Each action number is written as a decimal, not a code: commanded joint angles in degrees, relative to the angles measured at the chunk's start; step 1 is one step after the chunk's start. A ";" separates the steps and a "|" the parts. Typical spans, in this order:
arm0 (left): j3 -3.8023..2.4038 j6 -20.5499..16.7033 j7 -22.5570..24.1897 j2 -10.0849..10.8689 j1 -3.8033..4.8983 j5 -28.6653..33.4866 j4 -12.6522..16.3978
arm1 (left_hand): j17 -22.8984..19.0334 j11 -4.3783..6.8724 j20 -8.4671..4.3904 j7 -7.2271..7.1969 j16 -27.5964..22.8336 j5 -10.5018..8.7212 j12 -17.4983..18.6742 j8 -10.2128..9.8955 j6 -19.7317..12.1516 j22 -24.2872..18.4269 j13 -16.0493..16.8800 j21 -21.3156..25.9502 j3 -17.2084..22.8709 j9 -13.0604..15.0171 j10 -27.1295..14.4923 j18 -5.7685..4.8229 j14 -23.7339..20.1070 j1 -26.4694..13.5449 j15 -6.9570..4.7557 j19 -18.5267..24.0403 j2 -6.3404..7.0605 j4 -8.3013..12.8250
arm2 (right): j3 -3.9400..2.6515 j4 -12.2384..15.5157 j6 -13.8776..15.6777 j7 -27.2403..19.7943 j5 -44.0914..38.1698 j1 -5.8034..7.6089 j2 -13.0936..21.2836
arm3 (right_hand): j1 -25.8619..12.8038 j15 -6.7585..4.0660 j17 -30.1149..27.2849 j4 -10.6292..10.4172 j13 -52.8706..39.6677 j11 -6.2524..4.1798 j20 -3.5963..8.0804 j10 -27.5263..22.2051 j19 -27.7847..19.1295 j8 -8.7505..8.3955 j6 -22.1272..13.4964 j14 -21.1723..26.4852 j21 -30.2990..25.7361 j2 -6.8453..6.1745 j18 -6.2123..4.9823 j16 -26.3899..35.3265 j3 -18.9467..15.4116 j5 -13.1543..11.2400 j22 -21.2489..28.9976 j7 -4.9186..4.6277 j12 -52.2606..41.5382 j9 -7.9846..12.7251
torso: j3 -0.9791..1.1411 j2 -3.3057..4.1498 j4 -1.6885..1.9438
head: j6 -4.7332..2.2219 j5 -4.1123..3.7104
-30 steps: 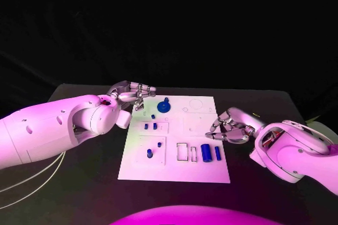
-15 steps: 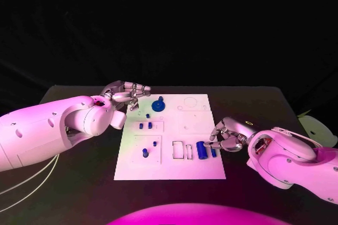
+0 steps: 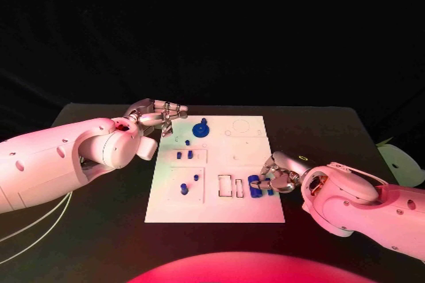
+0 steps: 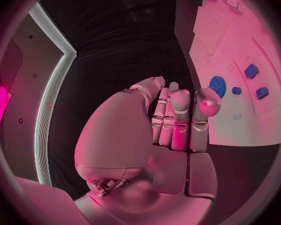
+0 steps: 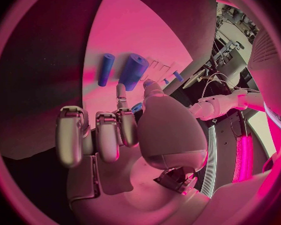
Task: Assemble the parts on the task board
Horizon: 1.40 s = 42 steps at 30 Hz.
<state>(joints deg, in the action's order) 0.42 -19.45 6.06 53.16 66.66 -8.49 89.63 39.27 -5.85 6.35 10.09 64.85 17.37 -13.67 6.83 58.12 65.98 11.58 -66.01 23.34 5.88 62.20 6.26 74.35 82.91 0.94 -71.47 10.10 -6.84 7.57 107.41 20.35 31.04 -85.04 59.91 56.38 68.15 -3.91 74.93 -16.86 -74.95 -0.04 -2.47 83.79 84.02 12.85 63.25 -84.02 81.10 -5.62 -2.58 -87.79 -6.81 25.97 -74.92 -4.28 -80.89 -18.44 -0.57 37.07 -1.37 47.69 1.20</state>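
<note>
The white task board [image 3: 232,204] lies mid-table. A blue gear with a knob [image 3: 201,129] stands at its far end, also seen as the gear [image 4: 217,86]. Small blue pegs [image 3: 184,155] sit in the left slots. A large blue cylinder [image 3: 254,186] and a thinner one [image 3: 268,186] lie by the board's right edge, the same large cylinder [image 5: 133,71] and thin one [image 5: 105,69] lying just past my fingertips. My right hand [image 3: 276,174] hovers curled over them and holds nothing. My left hand [image 3: 158,116] is curled, empty, beside the board's far left corner.
Two empty rectangular slots [image 3: 231,186] lie left of the cylinders. A pale object [image 3: 398,161] sits at the table's right edge. Bare black table [image 3: 97,228] surrounds the board.
My right hand has moved nearer and lower along the board's right edge until it is over the blue cylinders. My left hand has stayed put.
</note>
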 commanded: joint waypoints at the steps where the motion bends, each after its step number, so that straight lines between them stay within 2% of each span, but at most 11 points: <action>1: -0.03 0.70 0.60 0.02 0.05 0.31 0.28 | -0.10 -0.06 0.13 -0.12 0.19 0.28 -0.28 0.35 -0.20 -0.06 0.06 0.22 -0.05 -0.04 -0.40 0.50 -0.01 -0.25 0.35 -0.19 -0.25 -0.21 | 0.02 -0.62 -1.79 0.81 -0.92 -0.24 -0.60 | -1.19 0.26 10.57 0.02 -4.42 -0.06 -0.25 0.57 2.37 0.30 -0.29 -5.00 -0.37 0.03 0.68 -0.10 -0.82 0.02 -12.57 0.08 0.33 -0.26 | -0.05 -0.05 0.29 | 0.12 -0.35; 5: -0.03 0.74 0.61 0.14 0.05 0.52 0.35 | -0.12 -0.10 0.20 -0.11 0.26 0.32 -0.66 0.40 -0.40 -0.14 0.14 0.34 -0.24 -0.08 -0.80 0.50 -0.01 -1.17 0.41 -0.19 -0.59 -1.00 | 0.04 -1.38 -2.49 0.88 -0.98 -0.42 -1.38 | -3.89 0.24 10.39 -0.06 -4.50 -0.07 -0.24 0.51 2.22 0.43 -0.33 -4.95 -0.76 -0.34 0.60 -0.01 -2.24 -3.16 -12.46 0.13 0.52 -0.92 | -0.07 -0.05 0.34 | 0.31 -0.45; 11: -0.03 0.92 0.61 0.23 0.06 0.68 0.43 | -0.11 -0.10 0.20 -0.11 0.27 0.33 -0.71 0.40 -0.42 -0.14 0.14 0.35 -0.27 -0.08 -0.84 0.50 0.00 -1.26 0.41 -0.19 -0.61 -1.09 | 0.08 -2.15 -3.90 1.19 -1.89 -0.82 -2.27 | -4.20 0.22 10.39 -0.03 -4.51 -0.10 -0.23 0.47 2.21 0.52 -0.27 -4.95 -0.78 -0.45 0.60 0.00 -2.40 -3.79 -12.46 0.17 0.61 -1.17 | -0.02 -0.10 0.54 | 0.47 -0.65; 18: -0.03 1.10 0.58 0.37 0.06 0.73 0.46 | -0.08 -0.10 0.21 -0.11 0.31 0.33 -0.80 0.41 -0.48 -0.21 0.16 0.43 -0.33 -0.09 -0.95 0.52 0.01 -1.41 0.42 -0.15 -0.60 -1.21 | 0.22 -2.61 -6.55 2.22 -4.47 -1.42 -3.30 | -3.87 0.09 10.54 0.01 -4.62 -0.29 -0.16 0.49 2.26 1.00 0.37 -4.98 -0.66 -0.91 0.62 -0.07 -2.49 -4.90 -12.50 0.44 0.69 -1.79 | -0.06 -0.15 0.78 | 0.51 -0.84; 24: -0.03 1.16 0.57 0.41 0.06 0.73 0.48 | -0.10 -0.10 0.21 -0.12 0.30 0.33 -0.81 0.42 -0.48 -0.21 0.17 0.43 -0.33 -0.09 -0.95 0.52 0.00 -1.41 0.42 -0.15 -0.60 -1.20 | 0.28 -2.48 -6.85 2.54 -5.12 -1.90 -3.80 | -2.87 -0.08 10.72 0.08 -4.78 -0.52 -0.03 0.56 2.31 1.42 0.82 -5.02 -0.56 -0.76 0.64 -0.15 -2.21 -4.96 -12.53 0.69 0.70 -2.36 | -0.05 -0.17 0.89 | 0.57 -0.87; 28: -0.03 1.18 0.54 0.44 0.06 0.74 0.48 | -0.16 -0.09 0.21 -0.13 0.28 0.33 -0.83 0.42 -0.50 -0.22 0.17 0.44 -0.33 -0.09 -0.98 0.52 -0.02 -1.39 0.42 -0.15 -0.58 -1.19 | 0.30 -2.39 -5.80 2.87 -5.39 -2.08 -3.92 | -1.77 -0.23 10.86 0.13 -5.01 -0.67 0.12 0.67 2.35 1.63 0.89 -5.05 -0.50 -0.17 0.65 -0.21 -1.87 -2.73 -12.55 0.85 0.68 -2.90 | -0.05 -0.18 1.00 | 0.62 -1.03; 33: -0.03 1.21 0.53 0.45 0.06 0.74 0.49 | -0.20 -0.07 0.21 -0.15 0.26 0.34 -0.87 0.43 -0.51 -0.27 0.18 0.50 -0.33 -0.09 -1.02 0.54 -0.04 -1.34 0.41 -0.12 -0.56 -1.15 | 0.30 -2.40 -4.82 3.44 -5.75 -2.15 -3.91 | -0.39 -0.32 10.98 0.27 -5.21 -0.75 0.23 0.76 2.45 1.71 0.80 -5.07 -0.26 0.46 0.71 -0.26 -1.60 -1.18 -12.62 0.92 0.69 -3.37 | -0.08 -0.20 1.12 | 0.59 -1.06; 36: -0.03 1.23 0.54 0.45 0.06 0.74 0.49 | -0.20 -0.07 0.21 -0.15 0.26 0.34 -0.87 0.43 -0.51 -0.27 0.18 0.50 -0.33 -0.09 -1.02 0.54 -0.04 -1.34 0.41 -0.12 -0.56 -1.15 | 0.30 -2.08 -3.07 4.04 -5.49 -2.17 -3.71 | 0.79 -0.39 11.05 0.35 -5.27 -0.83 0.30 0.79 2.47 1.79 0.80 -5.09 -0.24 1.02 0.71 -0.29 -1.39 1.41 -12.62 0.99 0.79 -3.72 | -0.09 -0.21 1.16 | 0.57 -1.20; 40: -0.03 1.23 0.56 0.43 0.06 0.74 0.45 | -0.19 -0.06 0.21 -0.17 0.28 0.35 -0.90 0.44 -0.52 -0.27 0.19 0.51 -0.31 -0.09 -1.04 0.54 -0.03 -1.29 0.40 -0.11 -0.56 -1.12 | 0.25 -0.77 0.66 5.02 -1.31 -2.14 -2.93 | 2.89 -0.54 10.95 0.46 -5.02 -0.98 0.44 0.61 2.37 1.73 0.65 -5.06 -0.54 2.14 0.65 -0.23 -0.64 8.04 -12.54 1.11 1.33 -4.11 | -0.06 -0.25 1.18 | 0.51 -1.17; 42: -0.03 1.23 0.57 0.41 0.06 0.74 0.43 | -0.20 -0.06 0.21 -0.17 0.27 0.35 -0.92 0.44 -0.52 -0.27 0.19 0.51 -0.31 -0.09 -1.06 0.54 -0.04 -1.26 0.40 -0.11 -0.55 -1.10 | 0.18 -0.17 2.03 5.20 0.65 -2.02 -2.58 | 3.25 -0.57 10.99 0.41 -5.05 -1.03 0.47 0.62 2.38 1.73 0.67 -5.07 -0.52 2.38 0.66 -0.25 -0.52 9.75 -12.55 1.16 1.40 -4.25 | -0.07 -0.31 1.20 | 0.46 -1.23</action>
<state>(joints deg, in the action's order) 0.43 -19.19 6.04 53.66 66.66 -8.07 89.94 39.16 -5.88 6.35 9.89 64.85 17.36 -14.20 7.05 57.91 65.80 11.71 -65.68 23.11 5.88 61.61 6.26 74.35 81.92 0.94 -71.47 9.58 -7.73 7.72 106.93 19.40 34.66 -87.98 57.96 53.78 70.75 -4.01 74.91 -16.51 -74.92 -0.67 -2.46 84.01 84.02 14.18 63.45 -83.92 80.65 -3.90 -2.59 -87.79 -7.58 35.36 -74.95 -3.28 -79.76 -22.12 -0.64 36.84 -0.21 48.20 0.02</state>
